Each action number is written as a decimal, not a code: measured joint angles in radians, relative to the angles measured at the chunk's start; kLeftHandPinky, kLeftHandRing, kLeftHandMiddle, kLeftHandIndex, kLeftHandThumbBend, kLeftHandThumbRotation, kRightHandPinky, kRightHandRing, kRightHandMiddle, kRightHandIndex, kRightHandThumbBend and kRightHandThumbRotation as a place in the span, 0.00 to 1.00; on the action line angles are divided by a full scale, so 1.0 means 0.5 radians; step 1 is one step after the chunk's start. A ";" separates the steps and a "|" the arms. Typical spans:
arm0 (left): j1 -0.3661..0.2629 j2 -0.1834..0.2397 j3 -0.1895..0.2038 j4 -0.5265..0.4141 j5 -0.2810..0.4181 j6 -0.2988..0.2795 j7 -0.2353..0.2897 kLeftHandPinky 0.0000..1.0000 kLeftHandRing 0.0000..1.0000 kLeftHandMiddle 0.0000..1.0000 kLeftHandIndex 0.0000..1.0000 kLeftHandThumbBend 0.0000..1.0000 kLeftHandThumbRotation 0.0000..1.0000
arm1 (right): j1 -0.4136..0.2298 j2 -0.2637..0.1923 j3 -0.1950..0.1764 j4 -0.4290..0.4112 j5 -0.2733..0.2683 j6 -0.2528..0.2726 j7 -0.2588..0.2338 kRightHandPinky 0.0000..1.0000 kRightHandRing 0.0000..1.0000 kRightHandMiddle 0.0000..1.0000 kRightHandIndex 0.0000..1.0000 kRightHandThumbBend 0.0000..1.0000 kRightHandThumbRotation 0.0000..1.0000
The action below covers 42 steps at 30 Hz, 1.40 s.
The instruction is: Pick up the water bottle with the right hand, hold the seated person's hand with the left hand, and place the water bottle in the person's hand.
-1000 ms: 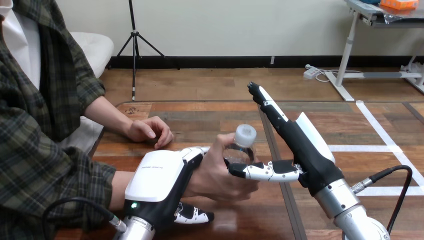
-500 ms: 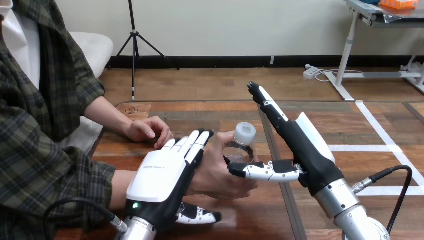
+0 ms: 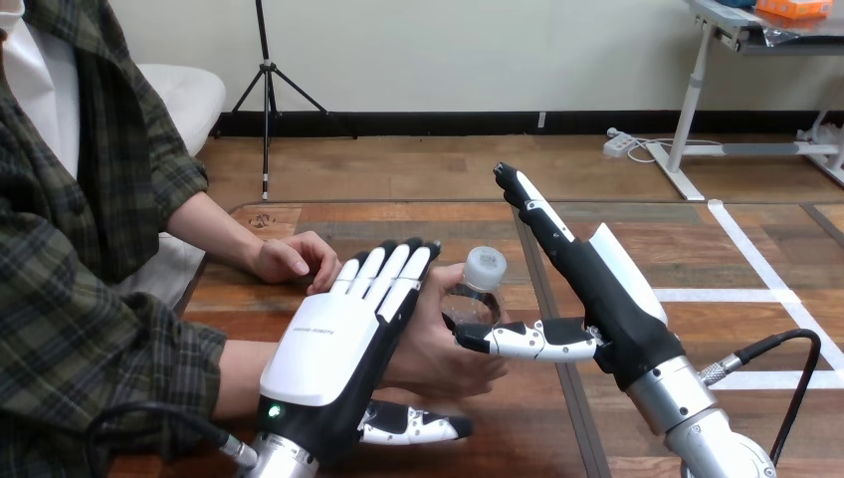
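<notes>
A small clear water bottle (image 3: 474,296) with a white cap stands upright in the person's hand (image 3: 443,349), whose fingers wrap its lower part. My left hand (image 3: 333,349) is open, its fingers straight and pointing away from me beside the back of that hand. Its thumb (image 3: 416,426) lies out flat under the person's wrist. To the right of the bottle my right hand (image 3: 609,299) is open, fingers straight and raised. Its thumb (image 3: 518,341) reaches left and touches the person's fingers by the bottle's base.
The person's other hand (image 3: 296,259) rests loosely curled on the wooden table (image 3: 418,224) at the left, just beyond my left hand's fingertips. The person's forearm comes in from the left edge under my left hand. Bare table lies to the far right.
My left hand's fingers, curled round the person's hand a second ago, have straightened and lifted off it. The bottle, the person's hand and my right hand have stayed in place.
</notes>
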<state>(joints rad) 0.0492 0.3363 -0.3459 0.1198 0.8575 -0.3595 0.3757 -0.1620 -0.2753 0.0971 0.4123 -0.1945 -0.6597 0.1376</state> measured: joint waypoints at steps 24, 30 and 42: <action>-0.136 -0.165 0.001 0.534 -0.195 -1.026 0.856 0.99 1.00 1.00 1.00 0.41 0.94 | 0.061 0.133 -0.029 0.011 0.183 -0.157 -0.063 0.95 0.98 0.99 0.95 0.72 0.24; -0.156 -0.303 0.006 0.603 -0.312 -1.186 0.899 0.91 0.97 1.00 1.00 0.14 0.99 | 0.091 0.237 -0.065 0.028 0.264 -0.271 -0.134 0.89 0.94 0.95 0.90 0.63 0.23; -0.124 -0.536 0.001 0.624 -0.504 -1.217 0.771 0.87 0.95 0.97 0.99 0.11 1.00 | 0.135 0.403 -0.124 0.061 0.316 -0.447 -0.240 0.81 0.89 0.91 0.85 0.50 0.26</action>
<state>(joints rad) -0.0127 0.0683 -0.3453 0.4319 0.6056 -0.9681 0.7611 -0.0943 -0.0736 0.0352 0.4428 -0.0364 -0.8829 0.0177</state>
